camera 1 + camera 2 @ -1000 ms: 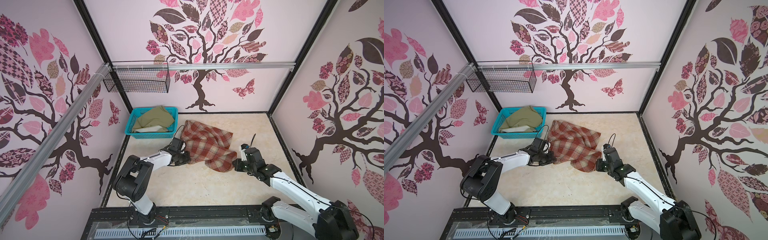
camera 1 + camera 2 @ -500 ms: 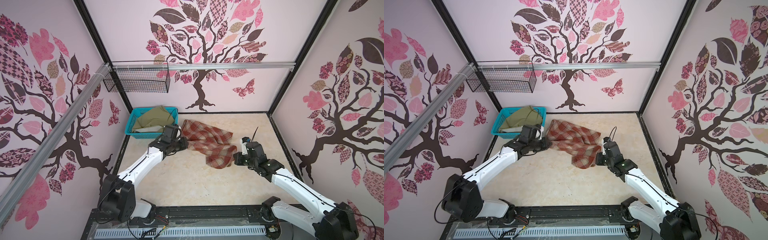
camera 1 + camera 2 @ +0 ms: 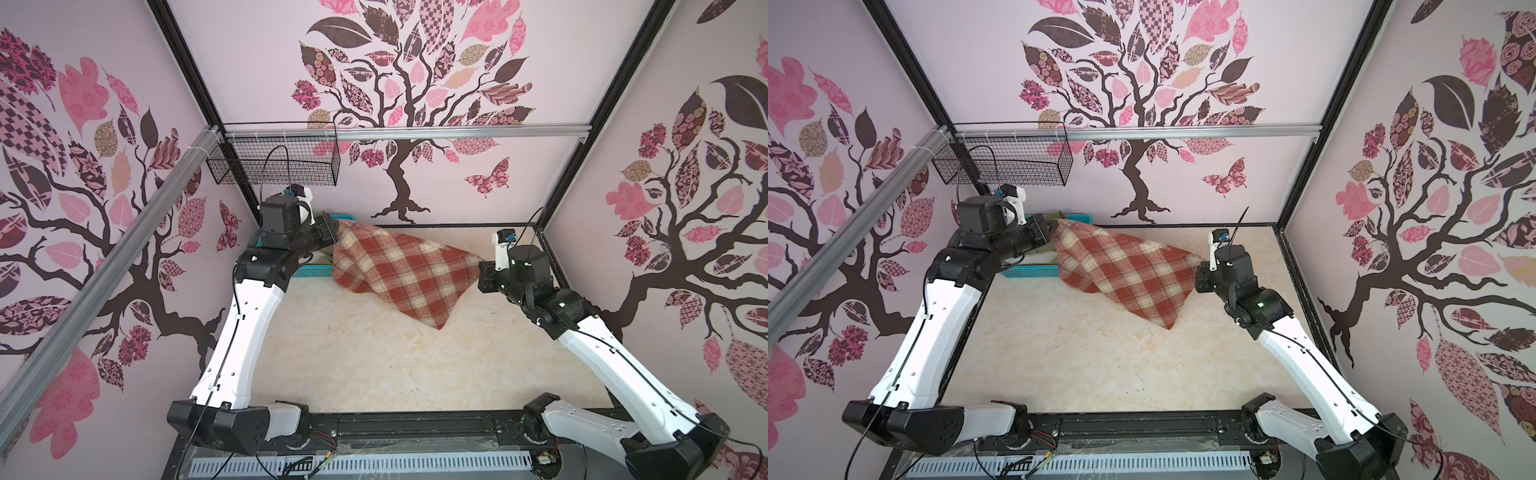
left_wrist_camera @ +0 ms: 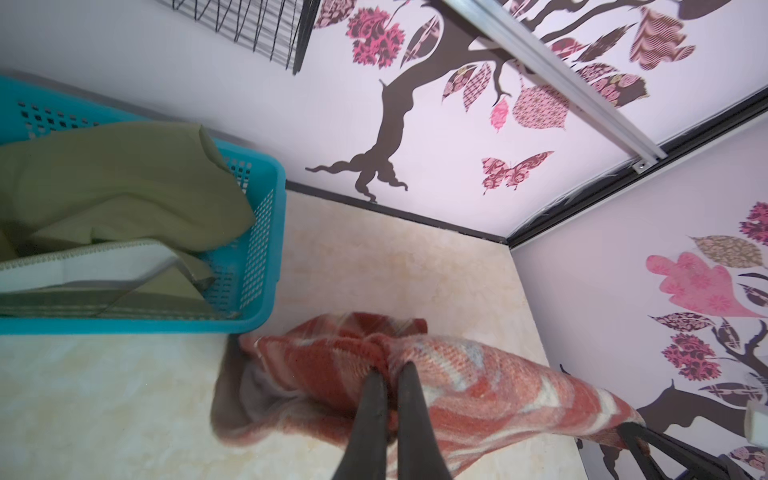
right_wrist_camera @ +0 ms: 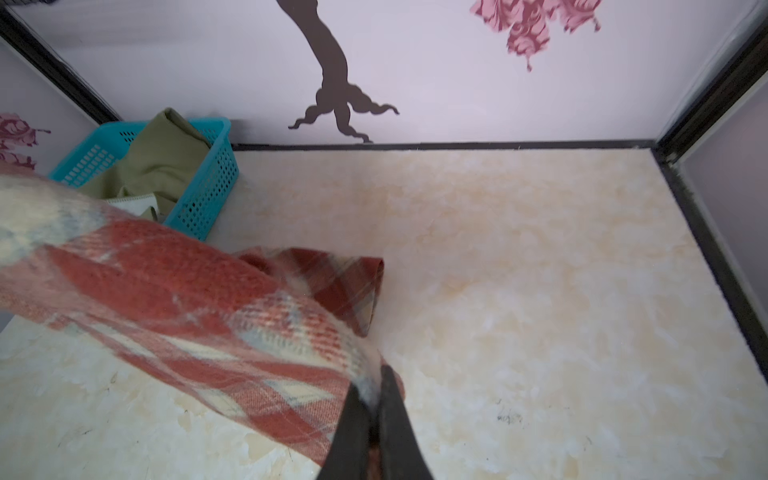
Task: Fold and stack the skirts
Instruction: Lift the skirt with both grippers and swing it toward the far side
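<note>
**Q:** Where is the plaid skirt [image 3: 399, 274]?

**A:** Strung between the arms in both top views. The left jaws are clamped shut on one corner at centre-left, in front of the turquoise basket [image 3: 309, 272], and the right jaws are pinched shut on the opposite corner at centre-right.

**Q:** Its long axis?

**A:** Left to right across the frame, with a loose corner drooping toward the surface [image 3: 353, 353]. Carrying it farther back looks the likely next move.

**Q:** The olive-green skirt [image 4: 124, 178]?

**A:** In the basket.
</note>
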### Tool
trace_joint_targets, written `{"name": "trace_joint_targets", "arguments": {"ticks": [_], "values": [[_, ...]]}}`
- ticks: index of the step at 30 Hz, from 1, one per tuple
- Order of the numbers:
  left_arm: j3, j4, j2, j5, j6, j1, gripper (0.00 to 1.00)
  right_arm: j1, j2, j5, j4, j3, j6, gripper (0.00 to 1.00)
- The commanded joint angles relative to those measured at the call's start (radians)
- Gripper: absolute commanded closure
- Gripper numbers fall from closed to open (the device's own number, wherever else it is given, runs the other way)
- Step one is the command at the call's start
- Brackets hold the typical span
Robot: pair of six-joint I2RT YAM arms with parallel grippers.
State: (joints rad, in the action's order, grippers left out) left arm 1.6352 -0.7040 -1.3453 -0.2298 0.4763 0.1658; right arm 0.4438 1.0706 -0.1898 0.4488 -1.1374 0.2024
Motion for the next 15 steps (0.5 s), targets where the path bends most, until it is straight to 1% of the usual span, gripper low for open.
{"name": "trace_joint_targets", "arguments": {"ticks": [1, 4, 6, 8, 10, 12, 14, 15], "values": [[0.091, 0.004, -0.055, -0.062, -0.011, -0.006, 1.00, -0.001, 0.014, -0.095, 0.054, -0.066, -0.051, 1.00], [0.151, 0.027, -0.131, -0.107, 0.008, -0.005, 1.00, -0.025, 0.050, -0.121, 0.052, -0.105, -0.062, 1.00], [0.202, 0.041, -0.186, -0.132, 0.014, -0.005, 1.00, -0.068, 0.082, -0.098, 0.041, -0.128, -0.063, 1.00], [0.271, 0.043, -0.254, -0.164, 0.020, -0.005, 1.00, -0.130, 0.118, -0.050, 0.025, -0.154, -0.059, 1.00], [0.385, 0.031, -0.340, -0.175, 0.022, -0.005, 1.00, -0.181, 0.156, -0.053, -0.002, -0.185, -0.068, 1.00], [0.485, 0.027, -0.415, -0.191, 0.025, -0.005, 1.00, -0.197, 0.204, -0.073, -0.022, -0.236, -0.103, 1.00], [0.593, 0.017, -0.484, -0.189, 0.033, -0.005, 1.00, -0.206, 0.267, -0.104, -0.021, -0.320, -0.128, 1.00], [0.653, 0.011, -0.517, -0.189, 0.034, -0.005, 1.00, -0.217, 0.299, -0.099, -0.020, -0.367, -0.141, 1.00]]}}
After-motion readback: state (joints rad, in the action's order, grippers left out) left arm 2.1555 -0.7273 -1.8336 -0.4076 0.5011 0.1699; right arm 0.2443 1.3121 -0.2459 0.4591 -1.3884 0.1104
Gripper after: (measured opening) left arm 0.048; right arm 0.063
